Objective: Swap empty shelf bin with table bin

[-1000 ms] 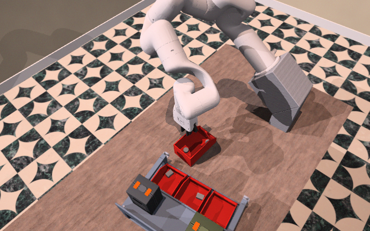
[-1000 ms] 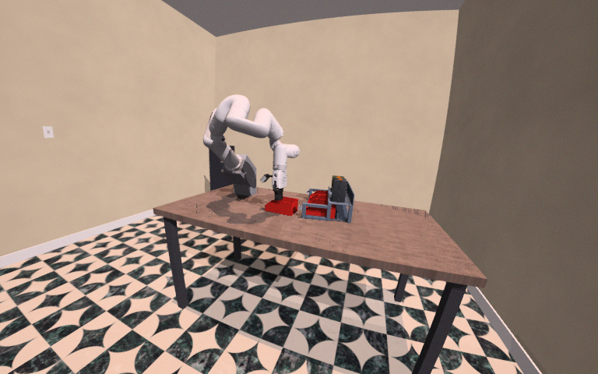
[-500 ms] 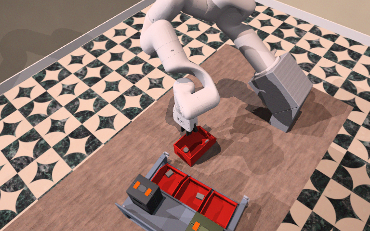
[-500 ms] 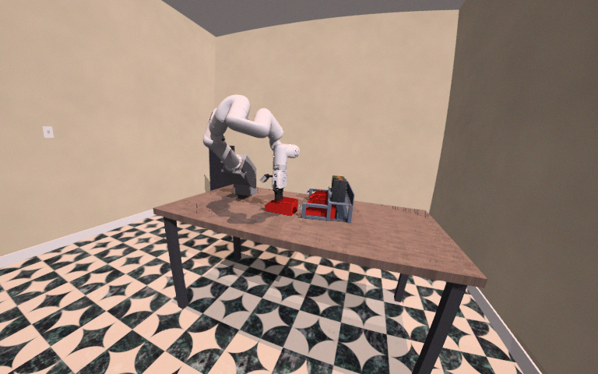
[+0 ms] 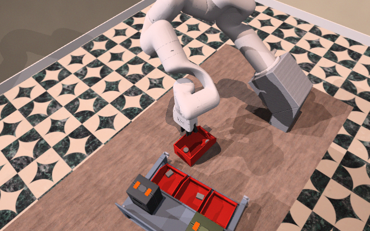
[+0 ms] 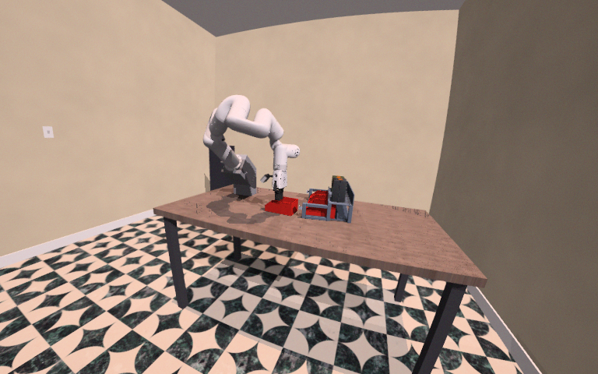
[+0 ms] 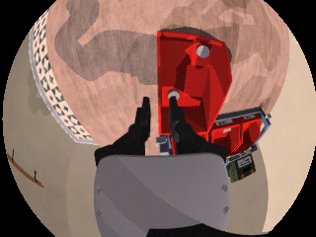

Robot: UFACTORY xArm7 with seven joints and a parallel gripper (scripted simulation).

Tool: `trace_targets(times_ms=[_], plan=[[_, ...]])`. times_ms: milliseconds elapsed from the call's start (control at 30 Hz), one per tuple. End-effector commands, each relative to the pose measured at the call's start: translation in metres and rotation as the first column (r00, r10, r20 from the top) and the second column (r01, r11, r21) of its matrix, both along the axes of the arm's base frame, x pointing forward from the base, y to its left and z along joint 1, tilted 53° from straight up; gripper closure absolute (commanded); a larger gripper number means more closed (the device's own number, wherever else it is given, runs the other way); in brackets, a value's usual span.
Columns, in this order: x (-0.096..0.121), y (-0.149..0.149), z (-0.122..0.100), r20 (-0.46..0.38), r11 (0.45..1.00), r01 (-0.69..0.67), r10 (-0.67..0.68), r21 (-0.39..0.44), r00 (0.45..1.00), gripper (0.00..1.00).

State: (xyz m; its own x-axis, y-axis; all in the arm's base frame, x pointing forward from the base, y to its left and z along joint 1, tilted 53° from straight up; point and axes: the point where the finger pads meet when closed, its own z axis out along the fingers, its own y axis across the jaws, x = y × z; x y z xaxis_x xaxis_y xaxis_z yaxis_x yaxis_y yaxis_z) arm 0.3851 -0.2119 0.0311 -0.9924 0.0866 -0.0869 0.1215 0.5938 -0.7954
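The open red bin (image 5: 199,156) (image 6: 280,207) (image 7: 217,94) stands on the table (image 5: 109,174) near the shelf, with two round grey parts in it. My gripper (image 5: 188,131) (image 6: 278,198) (image 7: 159,105) is partly open and points down at one long side wall of this bin. One finger is outside the wall, the other over the inside; nothing is pinched. The empty red bin (image 5: 219,209) (image 7: 252,129) sits at the right end of the shelf's row in the top view. Its front lip is hard to make out.
The blue-grey shelf (image 5: 174,208) (image 6: 316,206) also holds a left red bin (image 5: 166,184) and a middle red bin (image 5: 191,194), each with one grey part. A dark case (image 5: 144,194) (image 6: 338,190) and an olive case (image 5: 207,223) (image 7: 242,169) stand on its upper board behind.
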Motion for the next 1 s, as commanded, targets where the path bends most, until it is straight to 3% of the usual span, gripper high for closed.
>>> trace_targets(times_ms=[0, 967], plan=[[0.0012, 0.0015, 0.0002, 0.002, 1.0, -0.003, 0.003, 0.001, 1.0, 0.74], [0.0011, -0.0056, -0.0051, 0.002, 1.0, -0.003, 0.003, 0.001, 1.0, 0.74]])
